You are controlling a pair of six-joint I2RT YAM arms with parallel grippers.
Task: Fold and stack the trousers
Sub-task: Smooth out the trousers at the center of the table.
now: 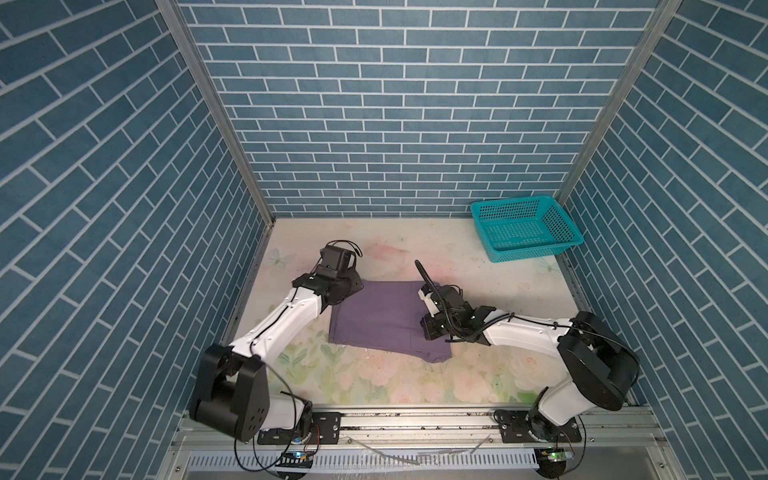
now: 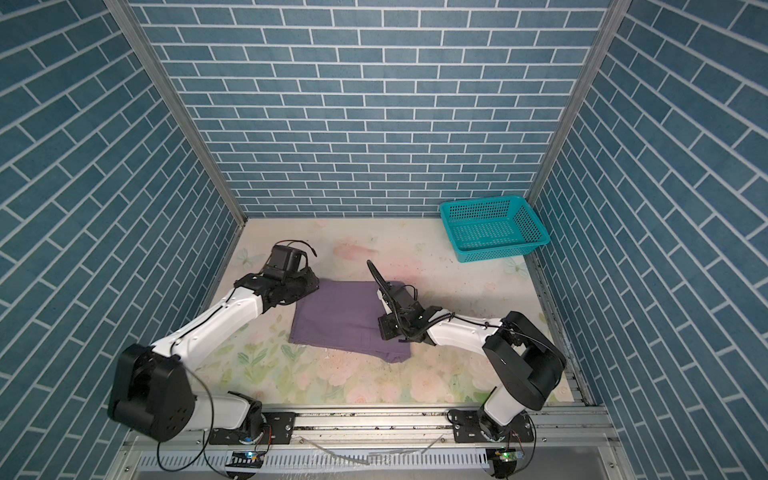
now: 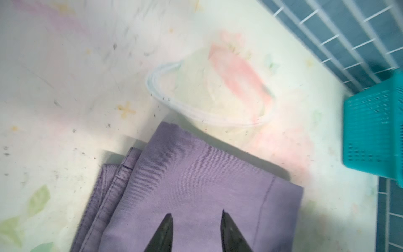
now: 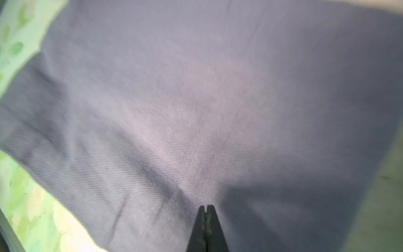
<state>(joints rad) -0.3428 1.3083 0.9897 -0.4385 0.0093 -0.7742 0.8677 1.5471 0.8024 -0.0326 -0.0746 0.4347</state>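
Observation:
The purple trousers (image 1: 382, 320) (image 2: 340, 316) lie folded into a flat rectangle in the middle of the floral table, with a small lower layer sticking out at the near right corner. My left gripper (image 1: 355, 286) (image 2: 313, 286) is at their far left corner. In the left wrist view it (image 3: 196, 215) is open over the top layer (image 3: 196, 174), with nothing between the fingers. My right gripper (image 1: 430, 332) (image 2: 388, 328) hangs over the right side of the trousers. In the right wrist view it (image 4: 206, 206) is shut, its tips just above or on the cloth (image 4: 196, 98).
A teal mesh basket (image 1: 513, 201) (image 2: 482, 201) (image 3: 370, 131) stands at the far right corner of the table. Blue brick-pattern walls close in the left, back and right sides. A metal rail with both arm bases runs along the near edge.

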